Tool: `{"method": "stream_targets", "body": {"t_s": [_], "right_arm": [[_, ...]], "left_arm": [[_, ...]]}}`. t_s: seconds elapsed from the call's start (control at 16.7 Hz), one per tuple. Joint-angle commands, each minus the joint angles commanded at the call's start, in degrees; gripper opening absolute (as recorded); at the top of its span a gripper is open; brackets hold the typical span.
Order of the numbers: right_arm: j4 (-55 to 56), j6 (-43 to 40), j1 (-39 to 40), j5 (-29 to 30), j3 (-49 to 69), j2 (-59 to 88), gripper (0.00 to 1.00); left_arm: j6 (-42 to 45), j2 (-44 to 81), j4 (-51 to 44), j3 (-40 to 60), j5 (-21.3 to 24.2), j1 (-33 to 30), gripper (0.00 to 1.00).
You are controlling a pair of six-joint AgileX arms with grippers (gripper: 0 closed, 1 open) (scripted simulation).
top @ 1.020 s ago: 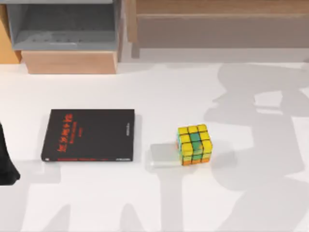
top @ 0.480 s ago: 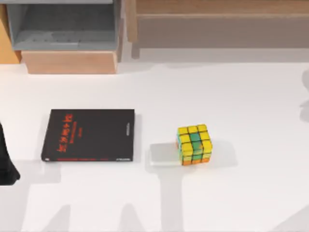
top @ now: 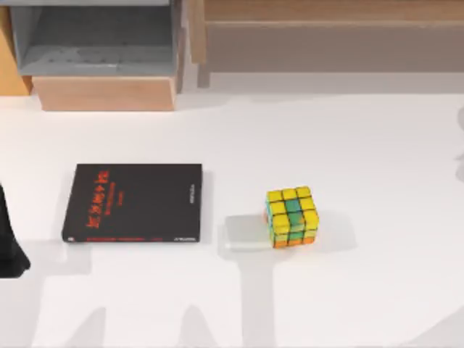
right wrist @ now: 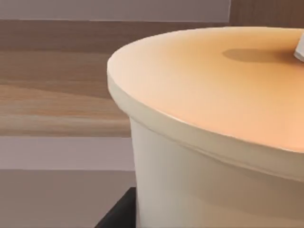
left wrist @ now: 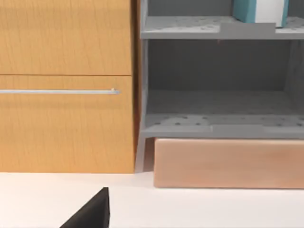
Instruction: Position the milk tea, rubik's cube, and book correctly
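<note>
Top view: book flat left of rubik's cube; left arm parked farther left. Left wrist view: grey shelf. Right wrist view: milk tea close before the camera. Whether either gripper grips cannot be told.

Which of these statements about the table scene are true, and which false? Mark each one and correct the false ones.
1. The book lies flat with its black cover up. True.
2. The rubik's cube rests on top of the book. False: it stands on the table, apart from the book, toward the right.
3. The cube's top face is mostly yellow. True.
4. The book lies inside the grey shelf. False: it lies on the table in front of the shelf.
5. The right wrist view shows a cream cup up close. True.
</note>
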Motion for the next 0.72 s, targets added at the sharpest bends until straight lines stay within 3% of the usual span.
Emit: {"method": "stream_targets", "body": {"t_s": [0.6,0.72], "right_arm": [[3.76,-0.03,-0.08,-0.06,-0.24,3.50,0.00],[3.76,-0.03,-0.08,-0.06,-0.24,3.50,0.15]], "left_arm": [[0.00,0.00,0.00,0.00,0.00,0.00,1.00],[0.00,0.00,0.00,0.00,0.00,0.00,1.00]]}}
